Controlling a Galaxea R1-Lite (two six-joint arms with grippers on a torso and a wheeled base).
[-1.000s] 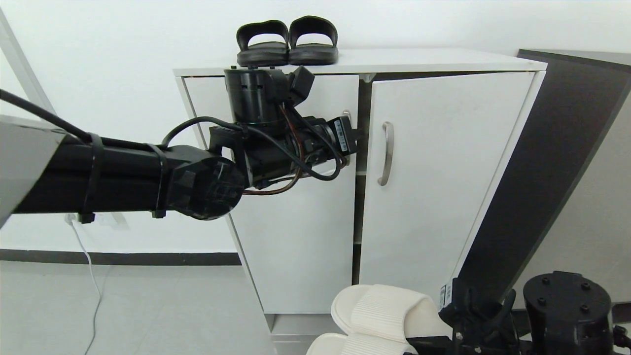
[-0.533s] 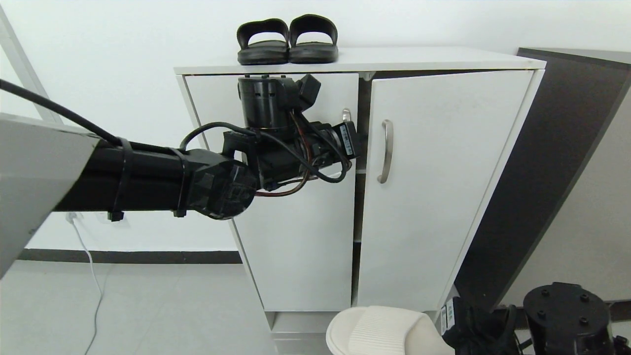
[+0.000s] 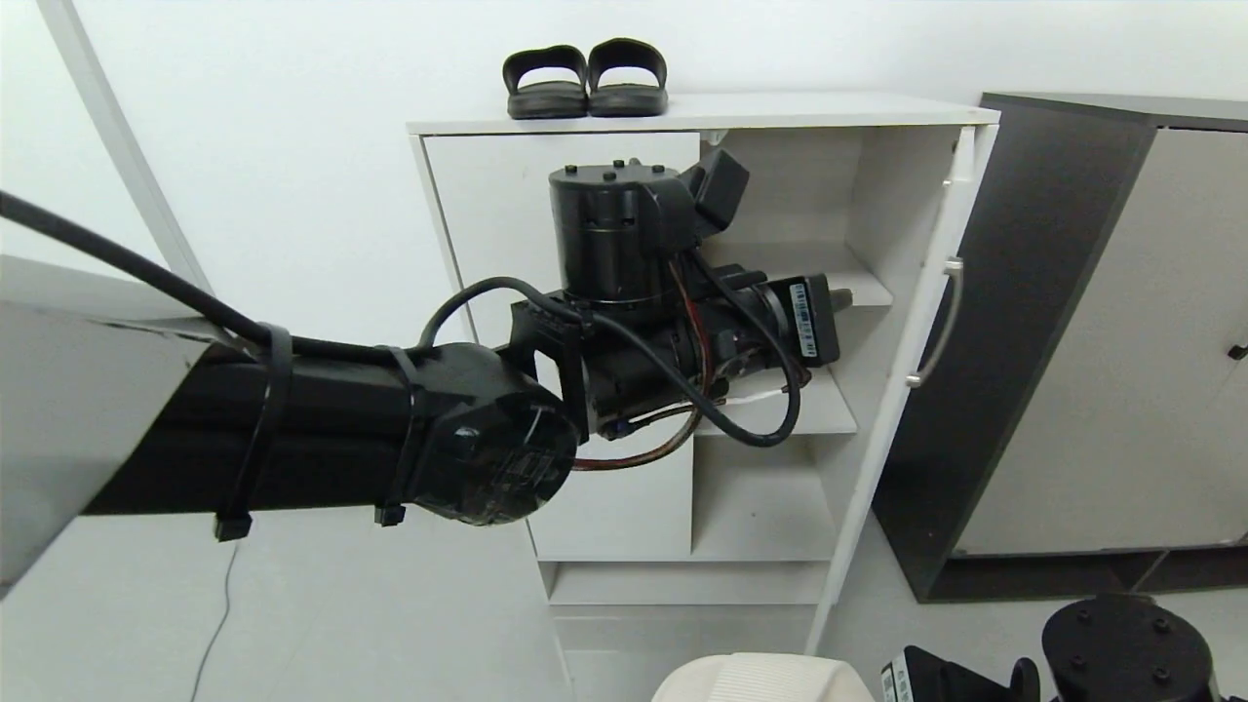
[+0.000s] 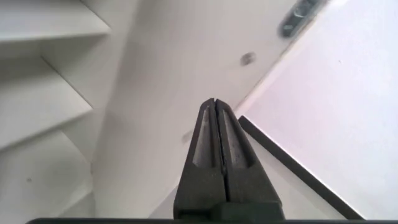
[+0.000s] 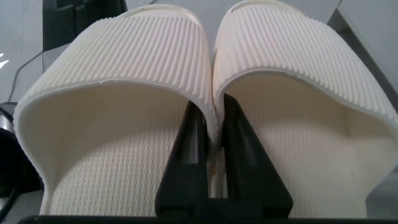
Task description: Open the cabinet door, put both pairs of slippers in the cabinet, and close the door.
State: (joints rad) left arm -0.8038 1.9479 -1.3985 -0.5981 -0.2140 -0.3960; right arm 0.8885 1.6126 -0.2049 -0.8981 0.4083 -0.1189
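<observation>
The cabinet door (image 3: 916, 322) stands open at three o'clock. Black slippers (image 3: 585, 80) sit on the top surface (image 3: 829, 109) at twelve. The right wrist view shows the right hand (image 5: 212, 111) clamped on the cream slippers (image 5: 124, 124); the left hand (image 4: 215, 107), fingers (image 4: 205, 143) together, is before the shelves (image 3: 790, 405). A dark cupboard (image 3: 1072, 292) stands beside.

Black left arm (image 3: 331, 439), zip-tied cables (image 3: 146, 275), screw-topped cylindrical joint (image 3: 614, 229), white barcode label (image 3: 801, 320), tapered dark fingers (image 4: 204, 149)

No text, number or sign is legible: one white printed sticker (image 3: 805, 318) sits on the wrist housing of the left arm (image 3: 322, 439), another sticker (image 3: 892, 680) is near the right arm (image 3: 1121, 643), and both prints are too small to read.
</observation>
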